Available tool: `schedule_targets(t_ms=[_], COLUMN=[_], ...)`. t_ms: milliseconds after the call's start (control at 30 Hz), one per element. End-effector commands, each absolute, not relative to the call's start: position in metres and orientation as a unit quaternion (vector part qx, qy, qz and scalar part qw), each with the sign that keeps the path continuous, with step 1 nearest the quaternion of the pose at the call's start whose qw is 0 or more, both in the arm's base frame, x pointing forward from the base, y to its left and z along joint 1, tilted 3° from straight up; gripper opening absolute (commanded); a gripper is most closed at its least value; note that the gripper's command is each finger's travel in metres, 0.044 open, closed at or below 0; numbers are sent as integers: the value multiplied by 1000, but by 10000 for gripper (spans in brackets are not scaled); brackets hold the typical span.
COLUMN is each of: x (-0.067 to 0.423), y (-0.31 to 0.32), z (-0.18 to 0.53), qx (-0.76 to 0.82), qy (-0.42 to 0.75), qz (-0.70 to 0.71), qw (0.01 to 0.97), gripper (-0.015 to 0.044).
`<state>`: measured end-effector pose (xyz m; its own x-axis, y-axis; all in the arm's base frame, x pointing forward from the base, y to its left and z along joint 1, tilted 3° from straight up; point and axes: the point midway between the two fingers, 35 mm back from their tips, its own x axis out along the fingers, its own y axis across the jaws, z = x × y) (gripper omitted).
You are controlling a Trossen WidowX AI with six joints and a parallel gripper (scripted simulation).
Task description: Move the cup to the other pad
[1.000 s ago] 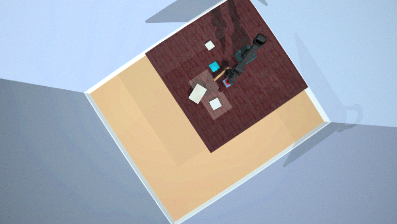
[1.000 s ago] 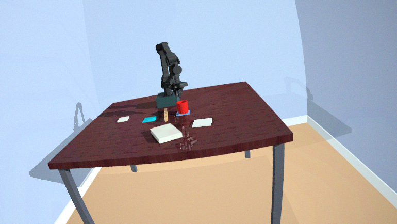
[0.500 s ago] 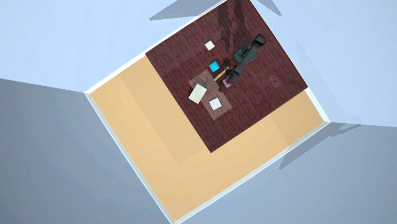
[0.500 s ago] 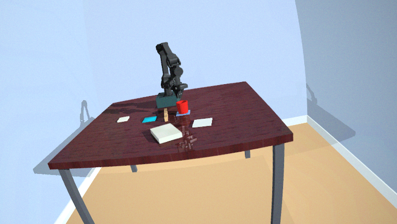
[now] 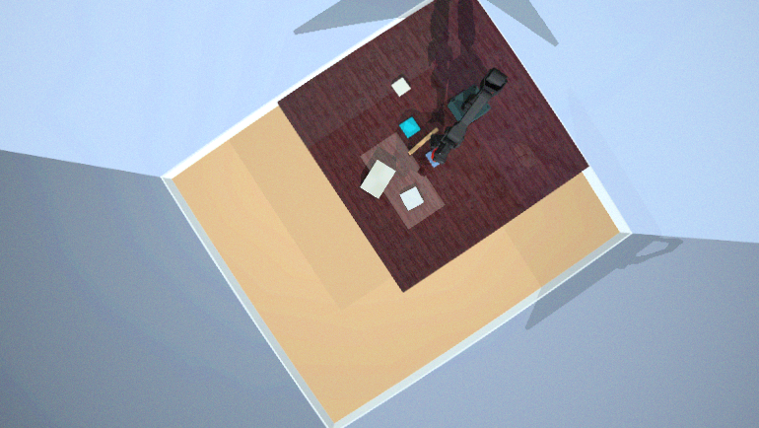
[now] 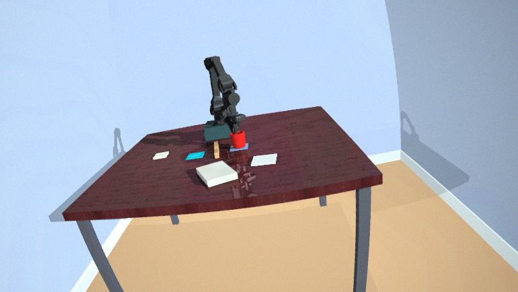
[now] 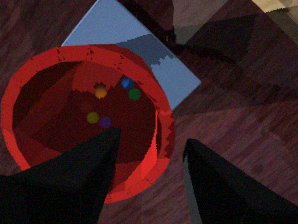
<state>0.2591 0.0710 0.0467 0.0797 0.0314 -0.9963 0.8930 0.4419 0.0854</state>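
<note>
only one cup [image 7: 80,119], five marbles [image 7: 101,94], on one pad [image 7: 133,43].

the red cup [image 6: 237,139] stands upright on a light blue pad [image 6: 245,147] on the counter [image 6: 308,152], its open mouth showing small coloured marbles [image 7: 100,92] on its floor. the other pad [image 6: 195,155], bright cyan, lies flat to the left, apart from the cup.
</note>
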Motion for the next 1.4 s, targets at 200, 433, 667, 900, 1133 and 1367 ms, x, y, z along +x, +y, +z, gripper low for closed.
schedule_targets(t_ms=[200,433,667,900,1133,1367], x=[259,259,259,258,258,258], y=[70,71,71,71,71,71], z=[30,18,13,15,15,15], qx=[396,396,396,396,396,396], qy=[580,580,580,583,583,583], qz=[-352,-352,-352,-349,-349,-349], qw=[618,618,618,617,617,617], gripper=[148,148,148,101,54,8])
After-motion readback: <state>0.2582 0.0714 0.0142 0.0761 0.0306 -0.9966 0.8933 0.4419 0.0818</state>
